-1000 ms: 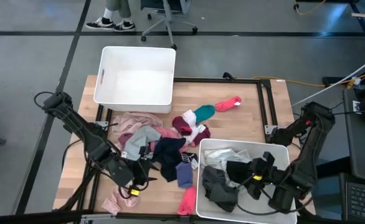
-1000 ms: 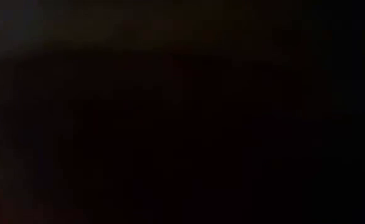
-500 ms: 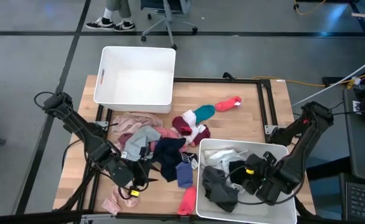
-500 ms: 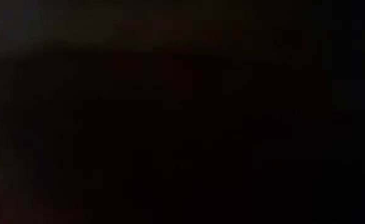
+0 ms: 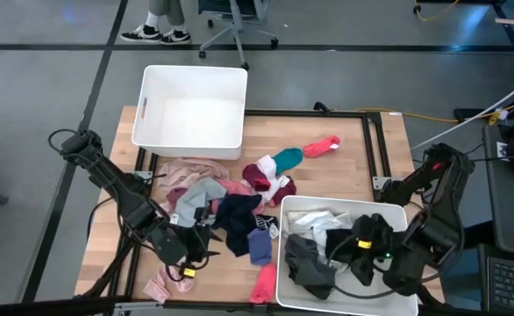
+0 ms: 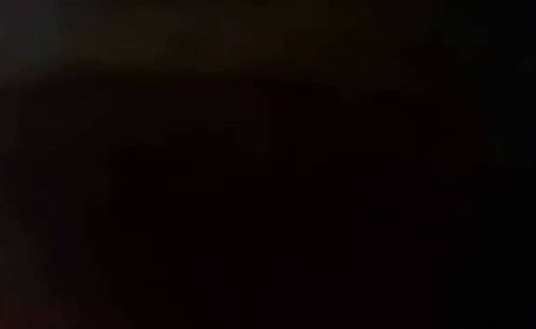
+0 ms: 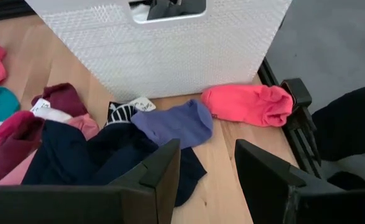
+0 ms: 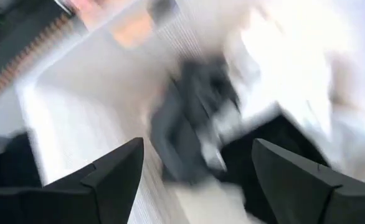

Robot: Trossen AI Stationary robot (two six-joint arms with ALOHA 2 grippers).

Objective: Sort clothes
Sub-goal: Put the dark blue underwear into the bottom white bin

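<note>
The clothes (image 5: 222,206) lie in a loose heap on the wooden table: pink, grey, maroon, navy and blue pieces. In the left wrist view a blue sock (image 7: 173,122) and a pink sock (image 7: 248,103) lie flat beside the wall of the near white bin (image 7: 170,56). My left gripper (image 7: 210,171) is open well above the heap's near edge. My right gripper (image 8: 198,168) hangs open over the near right bin (image 5: 397,209), above the black, grey and white garments (image 5: 314,254) in it. The low view is dark.
A second white bin (image 5: 191,110) stands at the table's far left. A teal and red sock (image 5: 305,151) lies at the far middle. Pink pieces (image 5: 264,283) lie near the front edge. A black frame rail (image 5: 380,154) runs along the table's right side.
My right gripper has risen above the near right bin and tipped, leaving the dark garments lying in the bin.
</note>
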